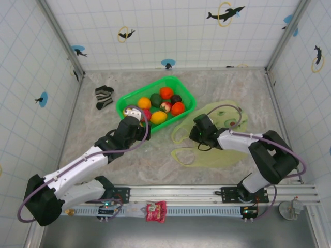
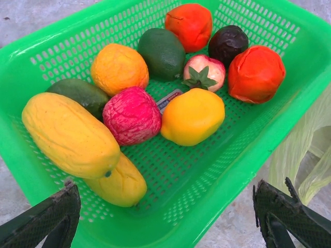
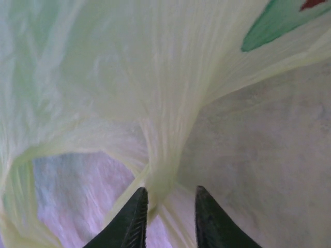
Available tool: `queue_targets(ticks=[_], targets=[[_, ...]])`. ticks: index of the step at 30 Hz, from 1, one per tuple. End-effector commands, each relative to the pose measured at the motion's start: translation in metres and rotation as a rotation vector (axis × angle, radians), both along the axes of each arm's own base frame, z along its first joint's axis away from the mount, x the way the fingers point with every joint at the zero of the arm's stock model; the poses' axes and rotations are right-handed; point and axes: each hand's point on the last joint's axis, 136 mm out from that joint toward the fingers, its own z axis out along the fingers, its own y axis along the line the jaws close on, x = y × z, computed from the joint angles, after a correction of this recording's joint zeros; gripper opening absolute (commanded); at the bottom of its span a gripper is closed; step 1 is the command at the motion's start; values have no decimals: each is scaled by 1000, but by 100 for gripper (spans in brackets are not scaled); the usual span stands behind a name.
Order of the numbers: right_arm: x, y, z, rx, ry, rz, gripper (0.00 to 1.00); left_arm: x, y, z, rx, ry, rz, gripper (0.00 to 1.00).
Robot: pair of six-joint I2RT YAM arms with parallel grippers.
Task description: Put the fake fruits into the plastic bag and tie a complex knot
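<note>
left fingers [image 2: 51, 219] wide open, empty, above glossy plastic fake fruits [image 2: 191, 116] | likely light, slick; grip mid-body | right fingers [image 3: 132, 219] pinch thin translucent yellow-green plastic bag [image 3: 155, 103] by its bunched, limp film

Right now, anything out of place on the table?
Two strays: a striped sock lies on the table left of the green basket, and a red packet sits on the front rail. Neither belongs to the job.
</note>
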Motion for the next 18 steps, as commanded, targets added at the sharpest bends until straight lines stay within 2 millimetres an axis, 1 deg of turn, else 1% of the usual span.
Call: queue_targets(ticks=[1,5,6,8,9,14,15,16,17,18], targets=[[27,12,19,56,-85,-45,18,0,4,-2,31,-20,-1,88],[33,14,22,51,-93,-41,2,0,2,-2,23,-22,-11,86],[33,14,24,56,-97,-42,0,0,3,-3,23,-24,-9,86],[33,14,30,72,-106,-38,0,0,3,-3,26,-27,-4,86],[33,15,34,82,-117,-35,0,-1,2,-4,47,-32,-34,87],[27,16,56,135,-142,-10,0,-12,-21,-7,13,0,-183,86],[25,15,60,141,-141,-8,0,-16,-26,-8,10,9,-224,84],[23,15,63,147,-142,-1,0,-19,-31,-9,8,9,-264,79],[22,17,70,163,-150,8,0,-18,-31,-8,6,0,-259,77],[16,14,69,150,-128,19,0,-16,-31,-6,5,-13,-254,76]])
